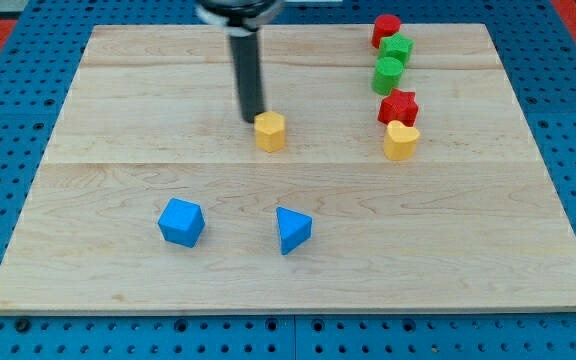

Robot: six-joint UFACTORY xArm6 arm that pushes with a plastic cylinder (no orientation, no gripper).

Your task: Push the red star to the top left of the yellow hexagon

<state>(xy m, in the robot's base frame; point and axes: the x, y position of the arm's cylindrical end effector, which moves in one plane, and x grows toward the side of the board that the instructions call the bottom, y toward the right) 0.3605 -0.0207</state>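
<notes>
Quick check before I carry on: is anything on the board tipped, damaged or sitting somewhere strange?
Nothing looks damaged or tipped. One thing to note: my tip sits just left of the yellow hexagon, nearly touching it, while the red star lies far to the view's right, wedged between a green cylinder and a yellow heart.

The wooden board (118, 120) carries eight red, green, yellow and blue blocks.

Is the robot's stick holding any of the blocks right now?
No, nothing is held. My tip only pushes; it sits right beside the yellow hexagon, at its upper left. The red star is far off to the view's right.
</notes>
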